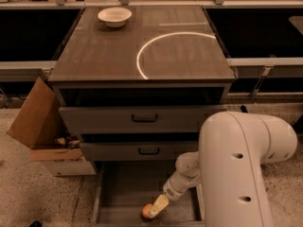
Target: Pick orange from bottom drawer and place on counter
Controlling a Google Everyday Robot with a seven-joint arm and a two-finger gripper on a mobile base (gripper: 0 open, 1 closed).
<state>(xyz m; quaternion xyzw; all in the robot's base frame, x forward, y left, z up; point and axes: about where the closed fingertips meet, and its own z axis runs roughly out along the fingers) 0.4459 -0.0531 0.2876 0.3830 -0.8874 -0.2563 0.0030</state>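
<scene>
The grasp is the step in hand. The gripper [156, 207] sits low in the open bottom drawer [122, 188] at the bottom centre of the frame, right against the orange [146, 212] near the drawer's front edge. Whether it has closed on the fruit, I cannot tell. Next it needs a sure hold, then a lift clear of the upper drawers to the glossy counter [104, 51], where a white bowl [114, 16] sits upper left. A cardboard box [33, 115] leans at left on speckled floor.
</scene>
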